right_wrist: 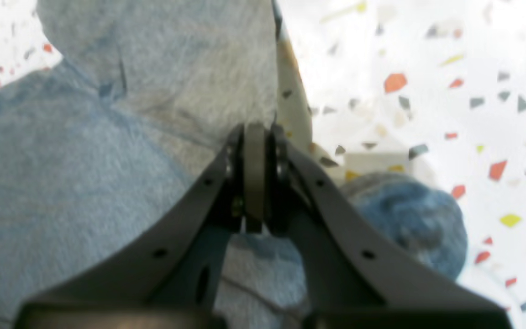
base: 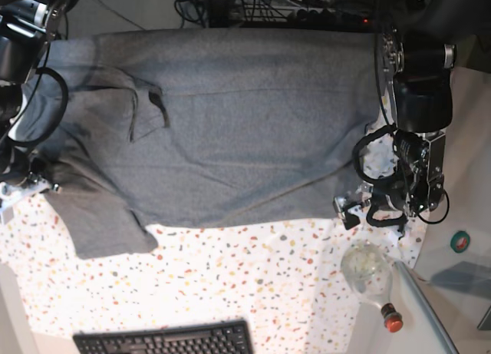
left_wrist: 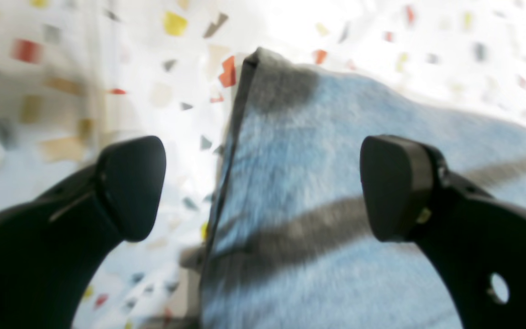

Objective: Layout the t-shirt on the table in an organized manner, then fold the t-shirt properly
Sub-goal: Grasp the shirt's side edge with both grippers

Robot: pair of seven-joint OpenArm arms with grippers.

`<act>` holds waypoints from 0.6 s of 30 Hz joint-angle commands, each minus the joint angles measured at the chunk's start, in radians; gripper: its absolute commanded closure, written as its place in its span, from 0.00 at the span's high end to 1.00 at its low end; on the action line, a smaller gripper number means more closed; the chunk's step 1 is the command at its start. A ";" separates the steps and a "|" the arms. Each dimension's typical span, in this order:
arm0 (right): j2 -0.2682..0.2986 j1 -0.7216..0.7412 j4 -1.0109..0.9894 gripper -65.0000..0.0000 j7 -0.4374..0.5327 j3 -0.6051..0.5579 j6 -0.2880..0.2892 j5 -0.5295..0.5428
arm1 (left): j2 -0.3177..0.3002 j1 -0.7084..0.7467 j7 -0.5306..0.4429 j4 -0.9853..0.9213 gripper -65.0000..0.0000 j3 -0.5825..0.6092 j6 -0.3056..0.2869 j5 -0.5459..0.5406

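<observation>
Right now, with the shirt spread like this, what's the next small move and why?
Probably lower the open left pincer onto the t-shirt edge below it and close. Its fingers straddle that hem without touching cloth, while the right pincer is already shut on fabric. The near sleeve is bunched on the table, so both ends need holding before pulling flat.

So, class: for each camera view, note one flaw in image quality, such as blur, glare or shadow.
Left wrist view: motion-blurred, the table washed out, dark shadow bands crossing the t-shirt. Right wrist view: soft focus, fabric tinted blue. Base view: sharpest, but shadowed at the left edge.
</observation>
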 commanded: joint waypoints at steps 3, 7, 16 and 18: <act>0.022 0.020 0.017 0.00 0.019 0.004 -0.001 0.009 | -0.017 -0.083 -0.096 -0.097 0.90 0.041 -0.001 0.002; 0.022 0.020 0.019 0.00 0.019 0.007 -0.001 0.009 | -0.017 -0.103 -0.139 -0.132 0.88 0.111 -0.001 0.000; 0.022 0.022 0.016 0.00 0.020 0.004 -0.001 0.009 | -0.010 -0.095 -0.151 -0.137 0.87 0.133 -0.001 0.000; 0.022 0.022 0.016 0.00 0.020 0.004 -0.001 0.009 | -0.010 -0.095 -0.151 -0.137 0.80 0.133 -0.001 0.000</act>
